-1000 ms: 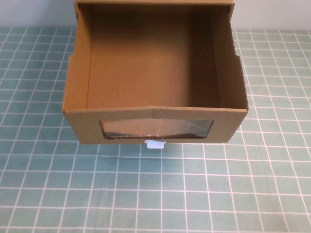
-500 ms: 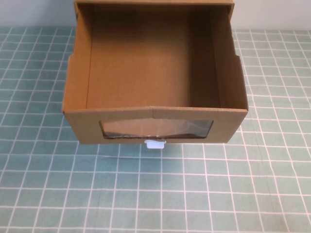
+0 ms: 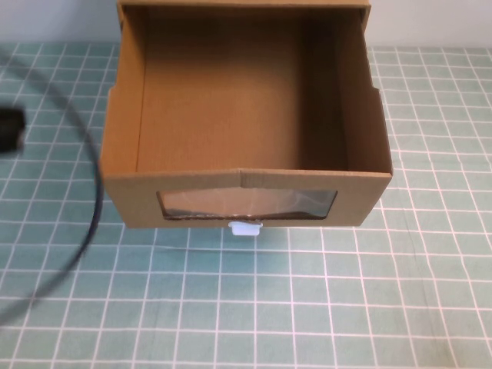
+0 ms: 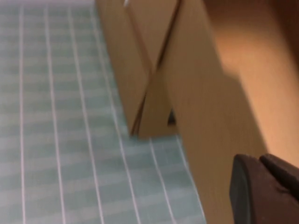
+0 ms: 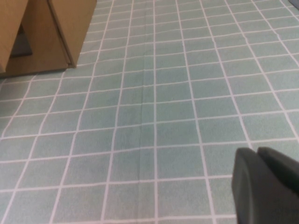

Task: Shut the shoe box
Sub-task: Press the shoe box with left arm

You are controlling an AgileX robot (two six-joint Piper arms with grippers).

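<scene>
Left tool (image 4: 264,189): only a dark part of it shows in its wrist view, close beside the box's left outer wall; can't tell how far it's open, nothing visibly in it. In the high view just a blurred dark cable (image 3: 91,201) and a dark bit of the arm at the far left edge, so the left arm is in by the box's left side. The shoe box (image 3: 246,115) sits mid-surface toward the far edge, drawer pulled well out toward the robot, empty inside, open top. Front panel carries the clear window (image 3: 247,204) with the small white pull tab (image 3: 246,227) just below it. Judgement: thin corrugated card, light, walls flex if squeezed, window film dents easily, so no pinch needed. Push, don't grip: flat contact on the front panel's cardboard beside or under the window, near centre so the drawer doesn't rack in its sleeve. Empty box is light enough that the whole thing may slide on the green gridded surface (image 3: 369,307) instead of closing. Right tool (image 5: 266,184): dark part only in its wrist view, over bare surface, box corner well off; opening not readable, nothing seen held.
</scene>
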